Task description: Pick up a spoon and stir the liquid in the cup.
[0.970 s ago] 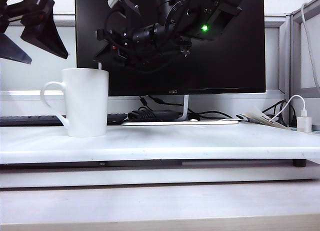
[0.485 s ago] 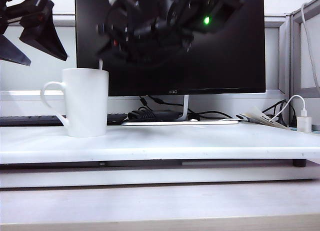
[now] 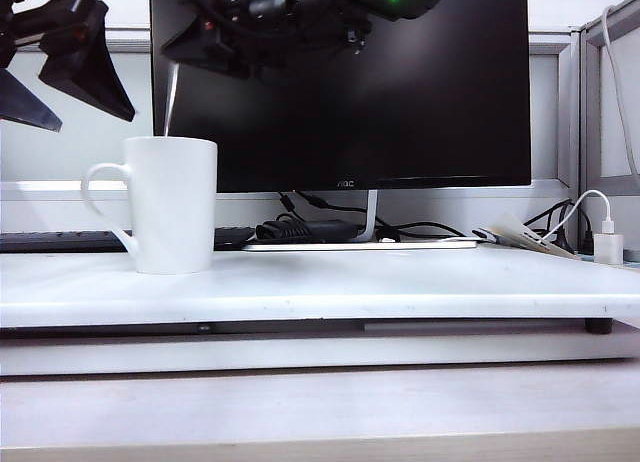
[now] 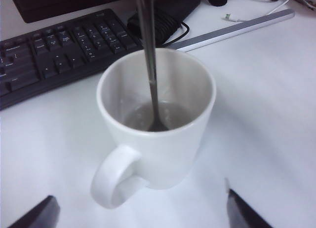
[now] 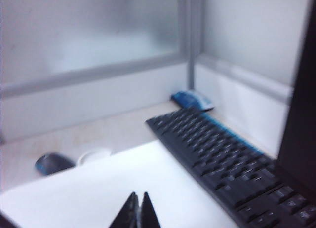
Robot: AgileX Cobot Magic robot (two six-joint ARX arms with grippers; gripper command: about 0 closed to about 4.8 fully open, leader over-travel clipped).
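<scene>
The white cup (image 3: 170, 202) stands on the left of the white board, with its looped handle toward the left. In the left wrist view the cup (image 4: 163, 154) holds a little clear liquid (image 4: 170, 113). The spoon (image 4: 148, 60) stands in it, bowl dipped in the liquid. In the exterior view the slim spoon handle (image 3: 171, 100) rises slanted above the rim to my right gripper (image 3: 190, 47), high in front of the monitor. My right gripper (image 5: 139, 198) is shut on the handle's thin edge. My left gripper (image 3: 92, 114) hangs open above and left of the cup, with its fingertips (image 4: 242, 210) wide apart.
A black monitor (image 3: 400, 112) stands behind the board (image 3: 400, 282). A black keyboard (image 4: 54, 55) lies behind the cup, with bundled cables (image 3: 305, 229) under the monitor. A white charger (image 3: 607, 247) sits at the far right. A mouse (image 5: 54, 163) lies beyond the board.
My right gripper has risen and moved left in the exterior view, and much more of the spoon handle now shows above the rim. The left gripper and the cup have stayed still.
</scene>
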